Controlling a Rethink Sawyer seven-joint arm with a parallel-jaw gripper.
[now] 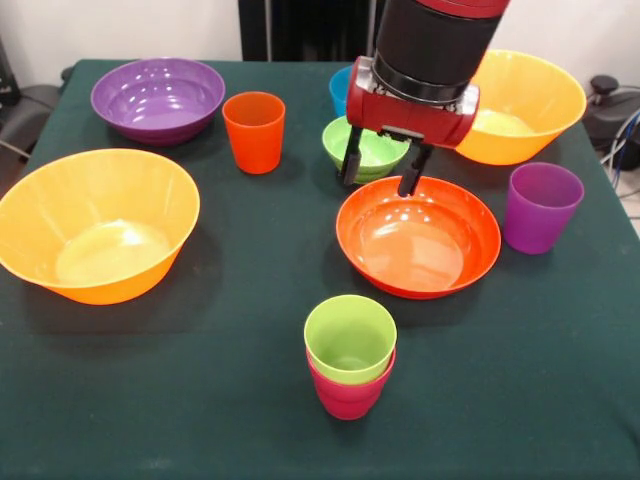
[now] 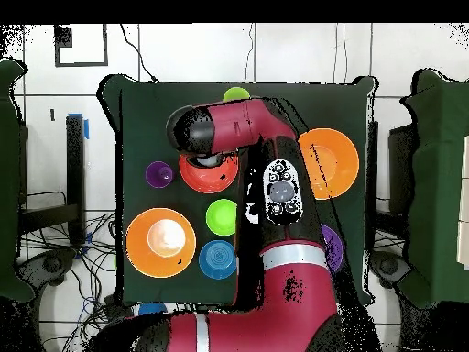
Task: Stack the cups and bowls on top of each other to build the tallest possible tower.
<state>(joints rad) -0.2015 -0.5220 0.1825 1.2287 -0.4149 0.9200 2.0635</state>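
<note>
Gripper (image 1: pixel 385 172) open, fingers spread, nothing held; positioned over far rim of red-orange bowl (image 1: pixel 418 238), just in front of small lime green bowl (image 1: pixel 365 148). Lime green cup (image 1: pixel 349 338) nested in crimson cup (image 1: pixel 350 392) at near edge. Orange-red cup (image 1: pixel 254 131) and purple cup (image 1: pixel 540 207) stand apart, unstacked.

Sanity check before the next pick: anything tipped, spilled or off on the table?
Nothing stands out. All bowls and cups sit upright; the lime green cup is nested squarely in the crimson cup. The end effector hangs open and empty over the far rim of the red-orange bowl.
</note>
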